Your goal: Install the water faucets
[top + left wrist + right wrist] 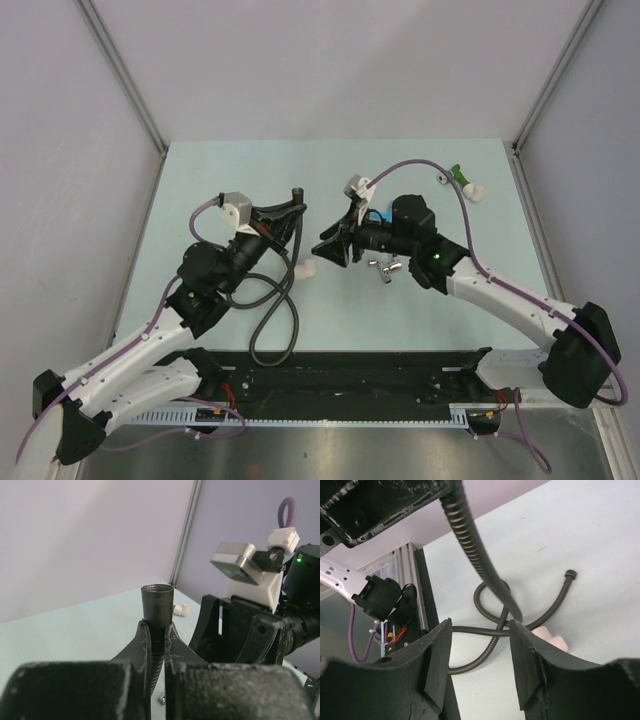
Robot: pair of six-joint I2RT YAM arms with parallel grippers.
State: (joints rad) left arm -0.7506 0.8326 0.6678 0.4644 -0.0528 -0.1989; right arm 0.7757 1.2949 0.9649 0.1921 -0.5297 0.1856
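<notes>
A water faucet, small and of shiny chrome with short stubs sticking out, lies on the pale green table (200, 180) to the right of the black hose (470, 535), apart from it and free of both grippers. Finer detail is too small to tell. The left gripper (157, 627) is clenched on the hose just below its threaded end, which stands upright. The right gripper (480, 665) is spread wide, grasping nothing, near the hose's raised part.

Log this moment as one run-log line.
left pincer: shut on hose, threaded end up | right pincer: open, empty | faucet: lying loose, ungrasped | install: not yet done
</notes>
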